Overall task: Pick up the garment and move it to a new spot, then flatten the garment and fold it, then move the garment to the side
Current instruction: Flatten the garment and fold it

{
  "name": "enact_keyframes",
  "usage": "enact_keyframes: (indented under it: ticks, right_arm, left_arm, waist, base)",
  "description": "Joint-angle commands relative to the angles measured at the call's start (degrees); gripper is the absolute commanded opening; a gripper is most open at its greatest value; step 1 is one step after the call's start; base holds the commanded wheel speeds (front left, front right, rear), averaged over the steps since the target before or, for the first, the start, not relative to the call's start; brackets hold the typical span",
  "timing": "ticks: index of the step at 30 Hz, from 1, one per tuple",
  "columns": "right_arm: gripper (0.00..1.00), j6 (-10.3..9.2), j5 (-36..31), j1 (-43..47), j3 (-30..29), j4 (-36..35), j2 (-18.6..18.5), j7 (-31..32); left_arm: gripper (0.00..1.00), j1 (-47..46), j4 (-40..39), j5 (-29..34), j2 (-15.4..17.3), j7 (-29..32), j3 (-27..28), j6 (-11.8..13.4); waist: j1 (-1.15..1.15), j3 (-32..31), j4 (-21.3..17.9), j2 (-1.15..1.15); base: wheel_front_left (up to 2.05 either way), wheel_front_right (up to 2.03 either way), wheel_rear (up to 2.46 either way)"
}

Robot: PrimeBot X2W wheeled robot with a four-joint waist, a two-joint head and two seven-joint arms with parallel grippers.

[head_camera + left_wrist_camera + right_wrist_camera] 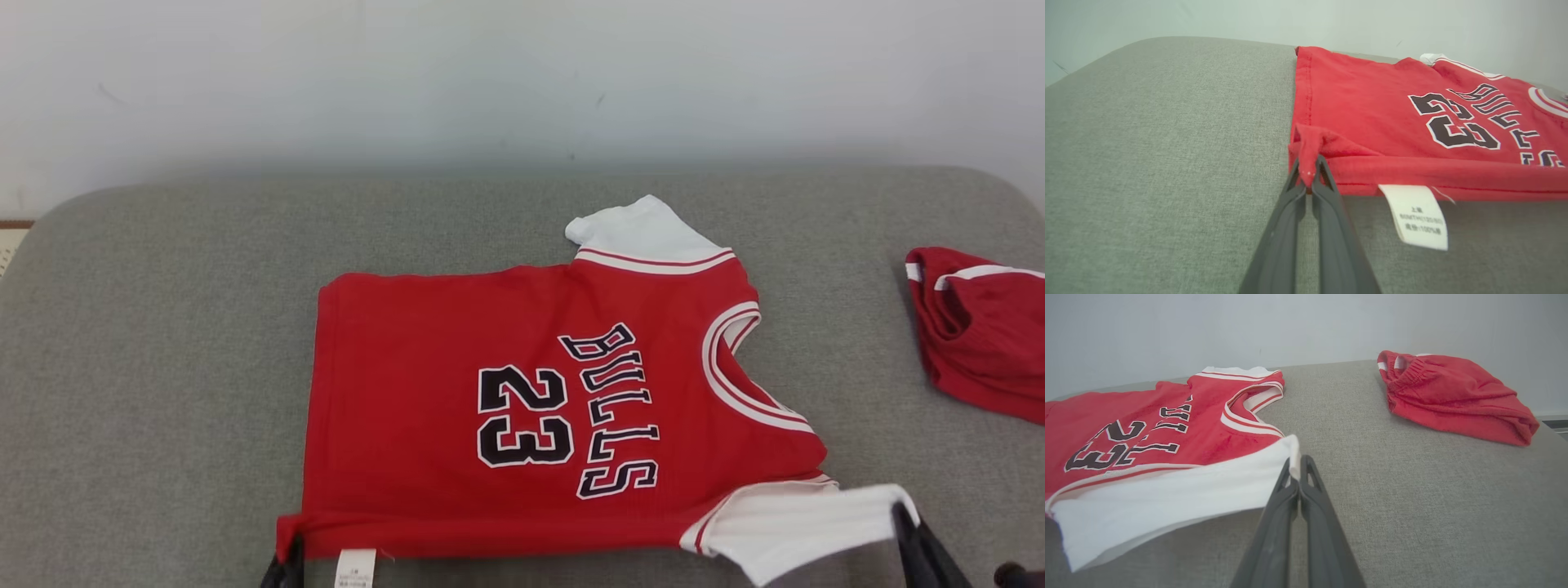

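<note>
The garment (457,408) is a red "BULLS 23" jersey with white sleeves, spread flat on the grey cushion (163,343) with its neck to the right. Its near edge is lifted off the cushion. My left gripper (284,567) is shut on the red hem corner at the near left, seen pinched in the left wrist view (1308,173). A white care label (1419,216) hangs from that hem. My right gripper (904,523) is shut on the tip of the near white sleeve (1167,498), with the pinch clear in the right wrist view (1298,465).
A second red garment (980,335), bunched with an elastic waistband, lies at the cushion's right edge (1453,396). A pale wall (522,73) runs behind the cushion. Bare grey cushion stretches left of the jersey and between the two garments.
</note>
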Motion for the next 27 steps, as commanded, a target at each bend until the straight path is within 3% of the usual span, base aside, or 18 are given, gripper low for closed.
enact_keyframes:
  ticks: [1, 15, 27]
  right_arm:
    - [0.00, -0.10, -0.3, -2.1, -0.8, -0.3, 0.2, 0.0]
    - [0.00, -0.09, -3.2, -16.3, -0.5, 9.0, 2.5, 0.0]
    - [0.00, -0.09, -4.3, -25.5, 1.2, 16.7, 2.4, 0.0]
  left_arm:
    - [0.00, -1.4, -1.0, -0.2, 0.3, 0.0, 0.0, 0.1]
    - [0.00, -11.2, 1.8, 1.0, 0.2, 0.0, -2.6, -0.8]
    - [0.03, -17.3, 4.9, 1.0, 0.2, 0.0, -4.2, -0.1]
  waist:
    - [-0.01, 1.0, 0.5, -0.01]
    - [-0.01, 6.1, 2.4, -0.01]
    - [-0.01, 10.8, 2.7, -0.01]
  base:
    - [0.00, 0.00, 0.00]
    - [0.00, 0.00, 0.00]
    - [0.00, 0.00, 0.00]
